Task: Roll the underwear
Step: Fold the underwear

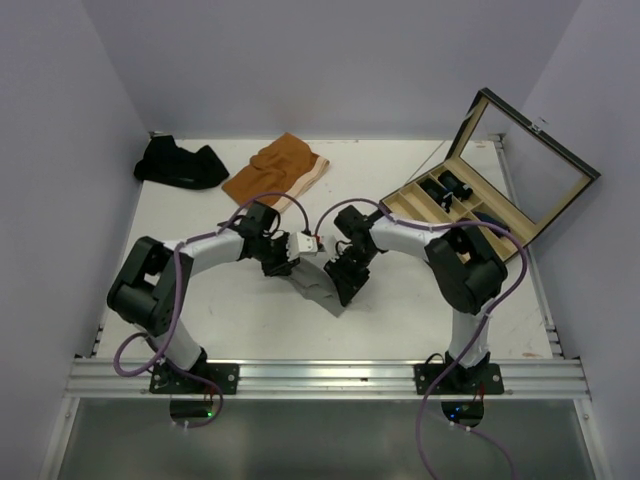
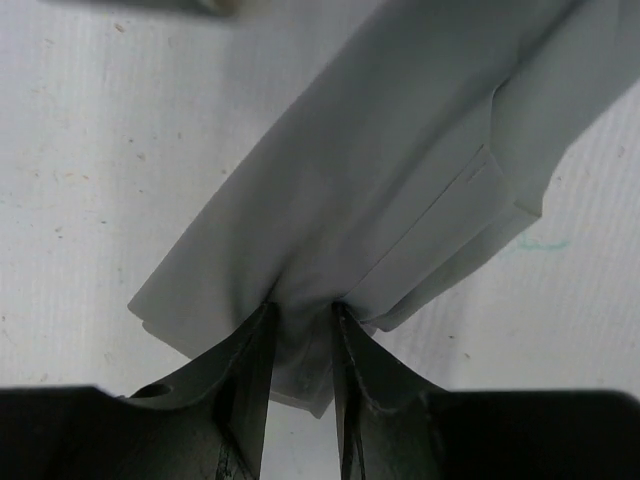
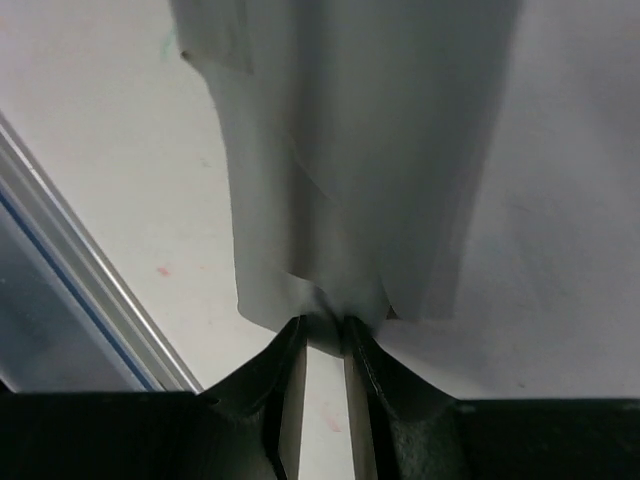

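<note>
A folded light grey underwear [image 1: 318, 283] lies on the table's middle, between the two arms. My left gripper [image 1: 283, 266] is part open at its left edge, and the left wrist view shows the grey cloth [image 2: 380, 190] bunched between the dark fingers [image 2: 250, 360]. On the opposite edge my right gripper [image 1: 347, 283] is shut, pinching the cloth [image 3: 360, 170] at the fingertips [image 3: 290, 345]. Farther back lie a rust-orange underwear [image 1: 272, 170] with a cream waistband and a black one [image 1: 180, 163] at the back left.
An open wooden compartment box [image 1: 455, 205] stands at the right, its glass lid [image 1: 530, 170] raised; dark rolled items sit in its compartments. A metal rail [image 1: 320, 375] runs along the table's near edge. White walls enclose the left, back and right.
</note>
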Motion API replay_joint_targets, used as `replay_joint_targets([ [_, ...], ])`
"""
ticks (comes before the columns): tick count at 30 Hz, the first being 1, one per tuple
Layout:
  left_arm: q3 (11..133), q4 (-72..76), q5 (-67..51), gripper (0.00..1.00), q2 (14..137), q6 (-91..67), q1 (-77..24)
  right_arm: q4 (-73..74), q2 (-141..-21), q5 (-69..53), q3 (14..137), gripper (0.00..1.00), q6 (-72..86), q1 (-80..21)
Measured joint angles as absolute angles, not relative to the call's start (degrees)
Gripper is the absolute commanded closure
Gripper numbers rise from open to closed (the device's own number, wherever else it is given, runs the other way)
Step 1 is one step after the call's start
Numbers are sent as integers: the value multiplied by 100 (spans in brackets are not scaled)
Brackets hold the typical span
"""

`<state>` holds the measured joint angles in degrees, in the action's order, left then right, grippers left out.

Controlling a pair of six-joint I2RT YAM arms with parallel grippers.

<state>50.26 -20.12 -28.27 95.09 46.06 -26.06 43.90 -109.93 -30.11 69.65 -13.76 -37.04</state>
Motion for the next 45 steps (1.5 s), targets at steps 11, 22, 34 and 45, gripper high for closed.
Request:
replay_joint_targets([
  [11,5140,-2167,-3030,58,9144,4609,-2425,4442,-10202,-3625,6479,71,-1194,-3894],
  [22,5555,-2580,-3238,58,9076,4036,-1806,3920,-9859,-3651,6571,72,-1170,-3750],
  [34,5614,-2475,-3218,58,9347,2401,-1802,2593,-10431,-3433,5900,72,36,-3935],
  [45,5996,-2515,-3247,58,9852,2056,-1704,2198,-9998,-4010,5959,68,672,-4438],
])
